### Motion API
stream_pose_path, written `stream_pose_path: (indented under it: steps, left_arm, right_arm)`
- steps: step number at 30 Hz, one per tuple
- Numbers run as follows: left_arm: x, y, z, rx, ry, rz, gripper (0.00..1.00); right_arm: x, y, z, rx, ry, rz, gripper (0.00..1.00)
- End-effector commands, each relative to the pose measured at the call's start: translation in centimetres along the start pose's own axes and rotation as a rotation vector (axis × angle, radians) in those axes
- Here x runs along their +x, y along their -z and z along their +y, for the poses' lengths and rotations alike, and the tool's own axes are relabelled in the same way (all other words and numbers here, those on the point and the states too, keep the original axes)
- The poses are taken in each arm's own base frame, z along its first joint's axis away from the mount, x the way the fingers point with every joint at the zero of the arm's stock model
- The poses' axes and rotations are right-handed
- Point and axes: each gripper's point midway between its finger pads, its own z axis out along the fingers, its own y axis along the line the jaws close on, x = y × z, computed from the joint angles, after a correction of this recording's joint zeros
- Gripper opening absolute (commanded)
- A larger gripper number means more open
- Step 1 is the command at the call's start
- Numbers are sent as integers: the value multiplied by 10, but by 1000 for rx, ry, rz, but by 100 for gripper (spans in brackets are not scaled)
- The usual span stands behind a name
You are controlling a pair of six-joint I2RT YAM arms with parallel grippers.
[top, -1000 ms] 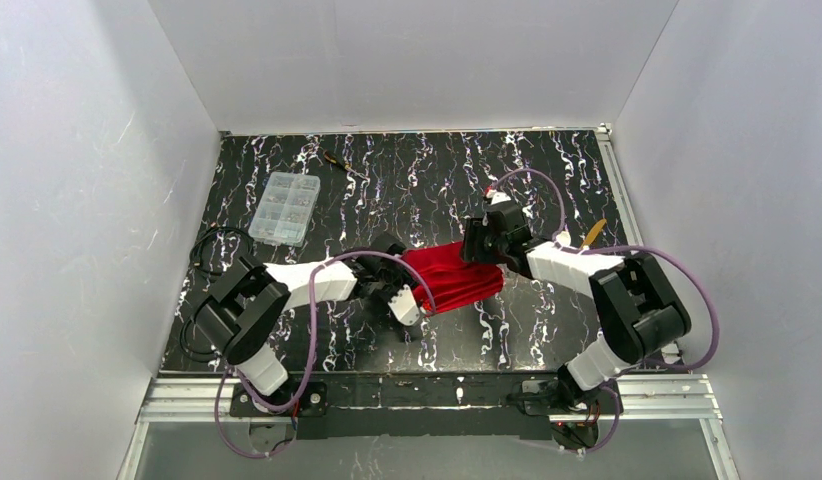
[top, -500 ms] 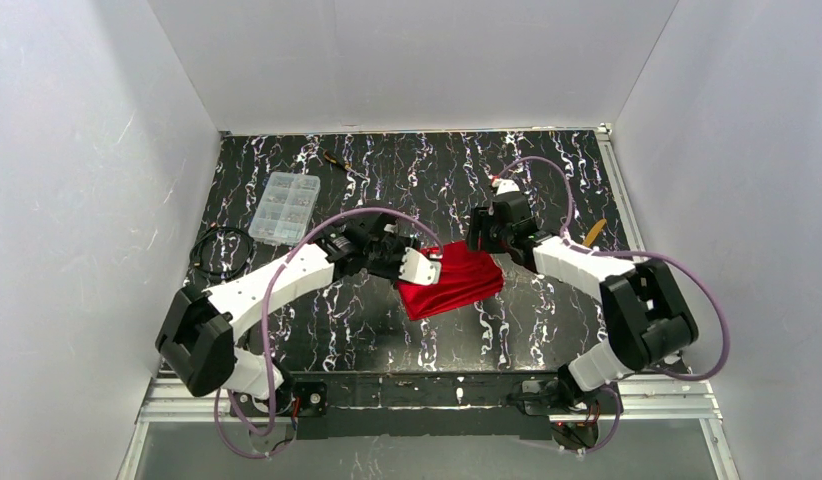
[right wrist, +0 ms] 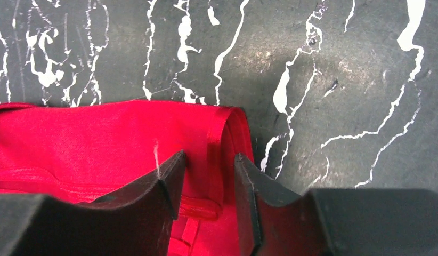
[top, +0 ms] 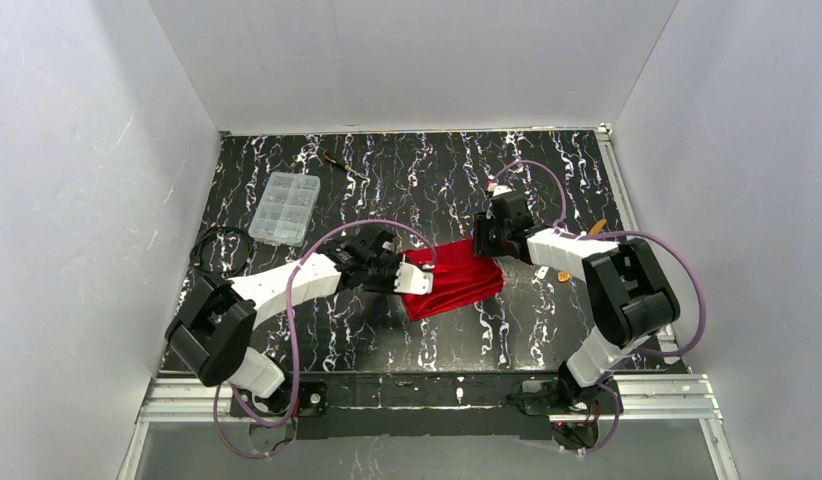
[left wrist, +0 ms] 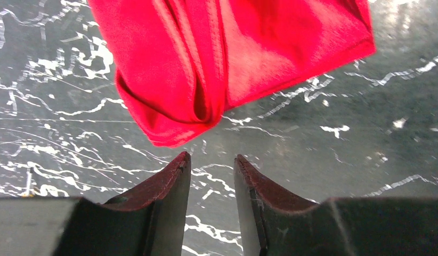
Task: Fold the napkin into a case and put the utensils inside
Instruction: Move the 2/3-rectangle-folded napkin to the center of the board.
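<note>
From my remote seat I look down on a black, white-veined table with both arm bases at its near edge. Just beyond them, in the middle of the table, lies the napkin, a bright red cloth folded into a narrow, layered band that runs left to right and tilts slightly.

The left gripper sits at the band's left end. Its jaws are a little apart with nothing between them, and the rolled, rounded end of the cloth is just ahead of the fingertips, not touching them.

The right gripper is over the band's far right corner. Its jaws are also parted, and they straddle the folded hem, which shows red in the gap. They are not clamped on it.

A sliver of a yellow-gold utensil shows behind the right forearm. To the left lies a coiled black cable. Farther back is a clear compartment box, and beyond that, near the back wall, a thin black-and-yellow tool.
</note>
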Motion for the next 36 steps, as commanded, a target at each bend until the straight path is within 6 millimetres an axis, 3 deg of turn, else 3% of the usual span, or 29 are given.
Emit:
stream_pose_path:
  steps: [1,4,8,16,20,25,27,33,36]
  left_arm:
    - [-13,-1,27,-105,-25,-56,34]
    - [-17,-4,31,-122,-21,-73,35]
    - [-1,-22,19,-64,-53,-16,35]
    - [3,-43,21,-22,-68,12,26]
    - [6,-48,18,-7,-85,24,15]
    - [-5,-41,27,-26,-57,-5,0]
    - [-9,-36,28,-23,-38,-16,0]
    - [-30,-20,6,56,-43,-96,0]
    - [-37,-14,1,84,-35,-110,0]
  right_arm:
    - [-20,-12,3,-53,-3,-20,46]
    - [-24,-18,0,-50,1,-17,45]
    - [-30,-23,-1,-47,9,-14,45]
    - [-29,-23,-1,-50,1,-12,46]
    - [-27,-24,0,-53,-10,-12,48]
    - [-10,-24,-6,-41,-56,-4,54]
    - [-8,-21,-11,-17,-76,-21,59]
    - [-36,-15,-17,20,-86,-89,65]
    - [-40,-12,-22,44,-73,-95,68]
